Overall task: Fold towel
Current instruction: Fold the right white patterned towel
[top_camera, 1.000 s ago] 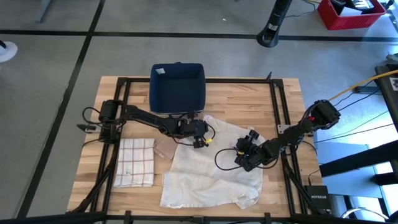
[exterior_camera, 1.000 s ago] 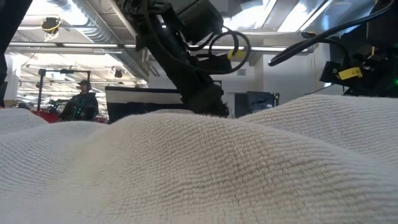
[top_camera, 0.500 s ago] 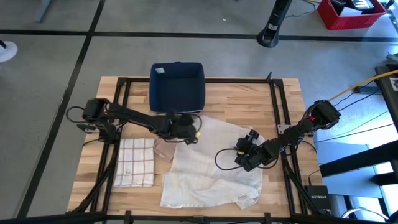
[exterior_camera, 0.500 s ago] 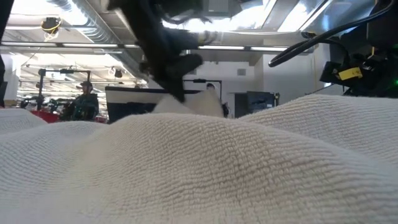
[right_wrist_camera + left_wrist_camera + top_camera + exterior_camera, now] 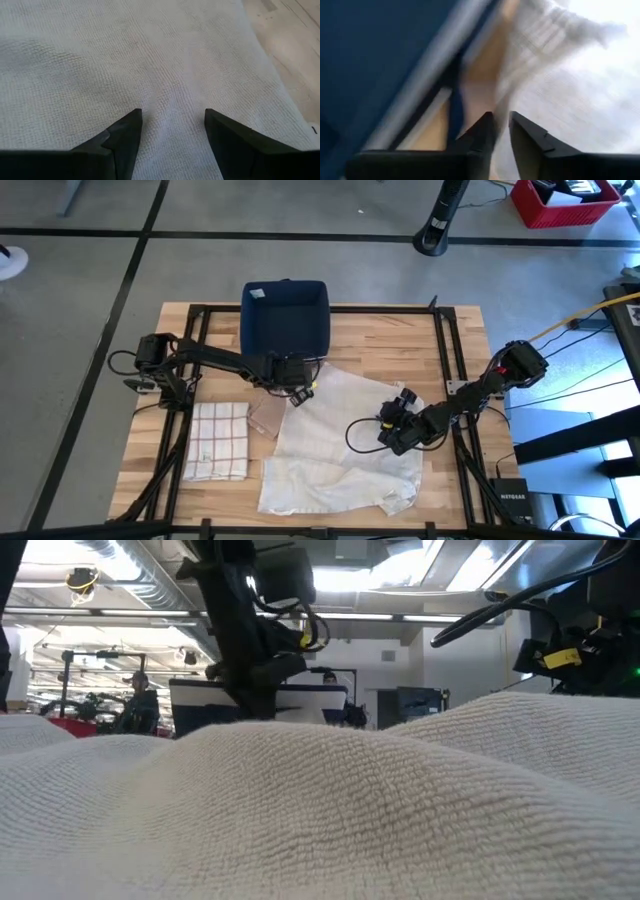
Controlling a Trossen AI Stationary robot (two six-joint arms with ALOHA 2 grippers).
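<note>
Towel (image 5: 340,445) off-white, waffle weave. Folded cloth (image 5: 217,440) white, red-brown check grid. Bin (image 5: 286,320) dark navy blue. Table (image 5: 390,335) pale wood planks, black frame. Crate (image 5: 560,202) red. Arms dark, yellow tags.

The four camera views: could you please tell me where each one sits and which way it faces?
High view: overhead, straight down on the table, both arms, white towel, blue bin, checked cloth.
Low view: at table height, level across the towel into the room; arms descend from above.
Left wrist view: past the left gripper, at the bin and towel edge.
Right wrist view: past the open right gripper, down at the towel.
All four share the towel.
</note>
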